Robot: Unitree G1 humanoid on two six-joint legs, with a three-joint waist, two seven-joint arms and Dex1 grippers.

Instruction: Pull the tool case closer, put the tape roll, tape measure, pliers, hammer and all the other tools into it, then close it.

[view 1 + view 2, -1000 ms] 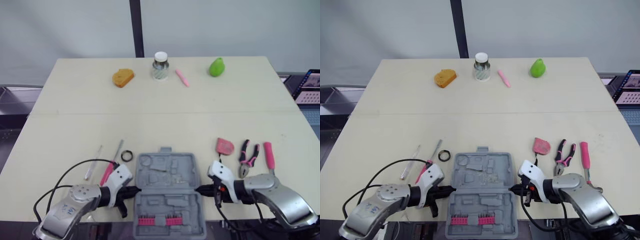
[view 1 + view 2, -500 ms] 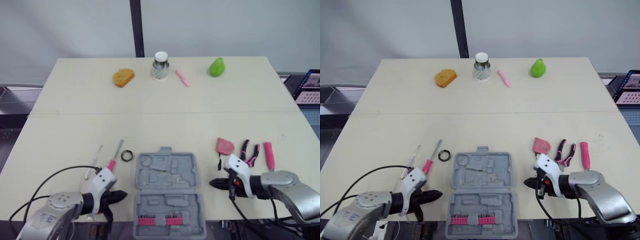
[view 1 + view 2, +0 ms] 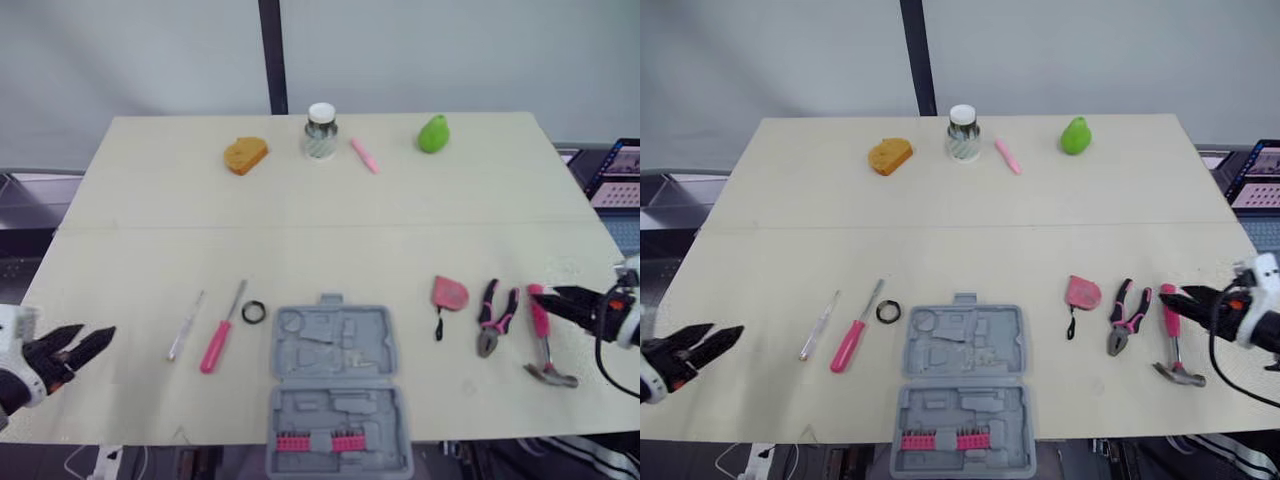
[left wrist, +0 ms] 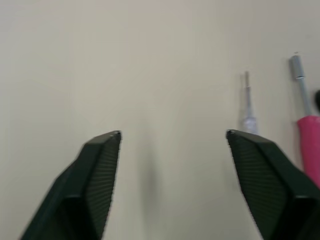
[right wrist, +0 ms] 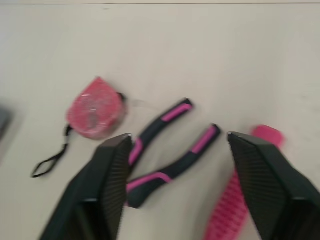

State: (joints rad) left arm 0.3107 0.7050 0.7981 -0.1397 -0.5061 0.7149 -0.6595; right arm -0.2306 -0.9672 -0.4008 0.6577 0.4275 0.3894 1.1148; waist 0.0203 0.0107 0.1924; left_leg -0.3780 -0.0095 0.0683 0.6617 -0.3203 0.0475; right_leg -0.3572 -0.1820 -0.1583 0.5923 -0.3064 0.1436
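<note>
The grey tool case (image 3: pixel 335 380) lies open at the table's front edge, with a row of pink bits in its near half. Left of it are a black tape roll (image 3: pixel 254 312), a pink-handled screwdriver (image 3: pixel 216 340) and a clear-handled screwdriver (image 3: pixel 186 325). To its right lie a pink tape measure (image 3: pixel 449 293), pink-black pliers (image 3: pixel 495 315) and a pink-handled hammer (image 3: pixel 543 330). My left gripper (image 3: pixel 92 335) is open over bare table far left of the screwdrivers. My right gripper (image 3: pixel 1175 297) is open just right of the hammer's handle, holding nothing; its wrist view shows the pliers (image 5: pixel 170 150) between its fingers.
Along the far edge stand a slice of bread, a white-capped jar (image 3: pixel 320 132), a pink marker (image 3: pixel 364 155) and a green pear-shaped object (image 3: pixel 433 133). A laptop screen (image 3: pixel 615 170) sits off the table's right side. The table's middle is bare.
Both grippers have left the case's sides and swung outward, the left to the table's left edge, the right to the hammer. Both went from shut to open. The case stayed put.
</note>
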